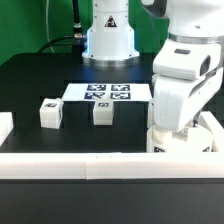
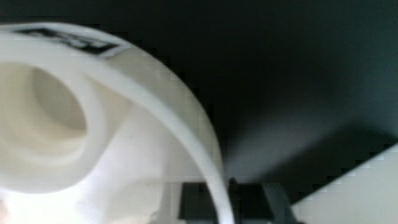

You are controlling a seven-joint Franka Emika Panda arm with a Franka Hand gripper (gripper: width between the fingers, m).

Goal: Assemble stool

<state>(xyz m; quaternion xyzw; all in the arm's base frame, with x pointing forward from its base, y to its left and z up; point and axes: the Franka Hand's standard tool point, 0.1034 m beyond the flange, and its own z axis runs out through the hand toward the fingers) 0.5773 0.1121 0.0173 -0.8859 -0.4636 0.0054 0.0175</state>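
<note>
From where I stand the arm (image 1: 185, 80) is bent low over the exterior view's right side of the table (image 1: 40, 75), just inside the white border rail (image 1: 90, 163). Its bulk hides most of what it grips. The wrist view settles it: the gripper (image 2: 231, 196) has its jaws pressed together on the thin rim of the round seat (image 2: 71, 120). The wall is pinched edge-on between the two dark fingers (image 2: 201, 200), and a tag shows on the seat's face. Whether the seat rests on the table or hangs just off it I cannot tell. A first leg (image 1: 50, 113) and a second leg (image 1: 102, 113) stand apart near the marker board (image 1: 108, 92); a third I cannot see. I take it the seat is being placed ready for the legs. A pinch on so thin a rim, at one side of a wide ring, could let the seat swing or tip. I would move slowly, hold it level, set it flat well apart from both legs, and loosen only once it lies fully supported.
</note>
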